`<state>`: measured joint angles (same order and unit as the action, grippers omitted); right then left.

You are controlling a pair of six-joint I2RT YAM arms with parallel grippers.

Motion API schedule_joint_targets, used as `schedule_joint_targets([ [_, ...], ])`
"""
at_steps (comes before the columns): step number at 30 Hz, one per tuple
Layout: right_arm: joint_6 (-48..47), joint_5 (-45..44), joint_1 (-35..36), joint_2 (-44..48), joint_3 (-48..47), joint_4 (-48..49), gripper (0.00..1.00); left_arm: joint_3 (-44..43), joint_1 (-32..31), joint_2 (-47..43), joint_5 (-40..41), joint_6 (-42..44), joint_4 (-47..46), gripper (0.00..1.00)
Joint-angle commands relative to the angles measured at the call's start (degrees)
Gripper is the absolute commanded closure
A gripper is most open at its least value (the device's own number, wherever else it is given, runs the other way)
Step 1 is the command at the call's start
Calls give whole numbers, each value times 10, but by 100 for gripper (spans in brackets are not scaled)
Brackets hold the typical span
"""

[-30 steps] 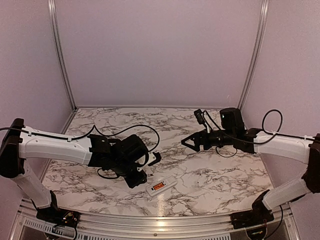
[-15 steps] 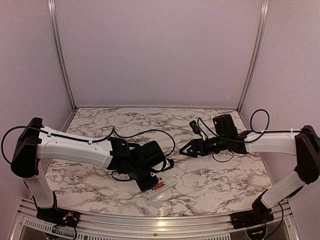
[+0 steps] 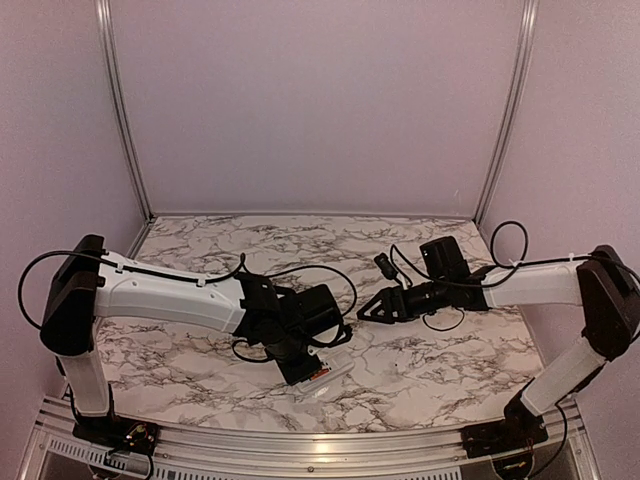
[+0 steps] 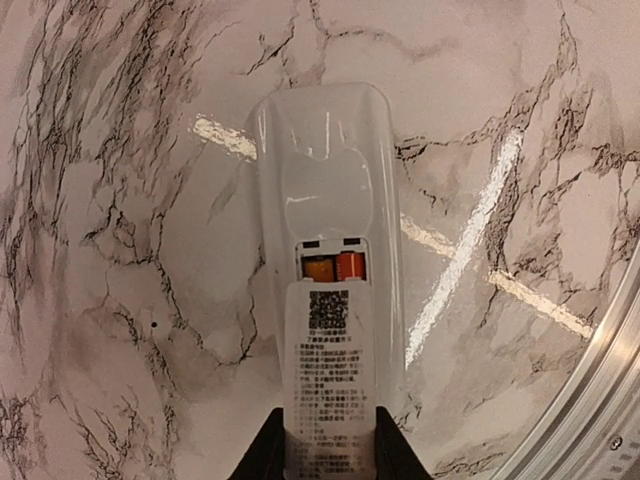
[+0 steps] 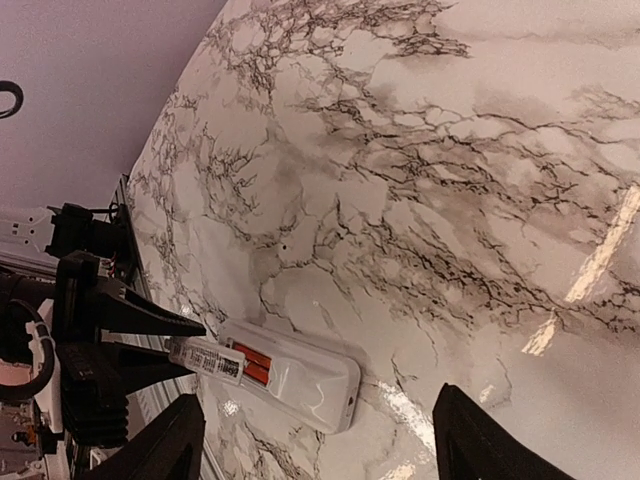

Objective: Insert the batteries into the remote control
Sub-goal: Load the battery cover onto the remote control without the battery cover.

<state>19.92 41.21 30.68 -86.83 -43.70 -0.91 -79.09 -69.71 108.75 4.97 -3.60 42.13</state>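
**Item 1.** Slim white rectangular plastic remote control (image 4: 325, 180): lying flat and back-up on the grey-veined white marble surface (image 4: 120, 200), close to the near edge. The back is facing up so that the battery recess is being offered to the arms.

**Item 2.** Two small orange-red cylindrical batteries (image 4: 335, 267): sitting side by side inside the recess. Only a short stretch of each is showing, and the rest is lying under the cover. Judged from this, the loading itself is looking finished.

**Item 3.** Flat white plastic battery cover (image 4: 328, 380) with a printed code and fine black text: lying along the remote's back and overlapping most of the recess. It is being kept low and in line with the handset, presumably so that it can slide shut along its tracks.

**Item 4.** Left gripper (image 4: 330, 442): jaws clenching the battery cover at its rear end, across its two long edges, leaving the label face free.

**Item 5.** Right gripper (image 5: 320, 405): jaws standing wide apart and grasping nothing. It is hovering over the surface near the remote's far end without touching it, probably placed to brace the handset.

**Note.** The closing push is looking likely to shove the unheld handset along the glossy surface.
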Motion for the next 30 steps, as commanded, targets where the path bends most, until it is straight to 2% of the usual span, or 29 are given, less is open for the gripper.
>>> schedule_joint_targets([
  [1,4,18,-4,-10,4,4,24,-25,-2,22,-5,1,28,84],
  [11,14,38,-4,-20,10,39,24,-38,-2,38,0,-1,38,83],
  [30,7,40,-4,-24,9,35,25,-62,-2,56,9,-2,43,83],
])
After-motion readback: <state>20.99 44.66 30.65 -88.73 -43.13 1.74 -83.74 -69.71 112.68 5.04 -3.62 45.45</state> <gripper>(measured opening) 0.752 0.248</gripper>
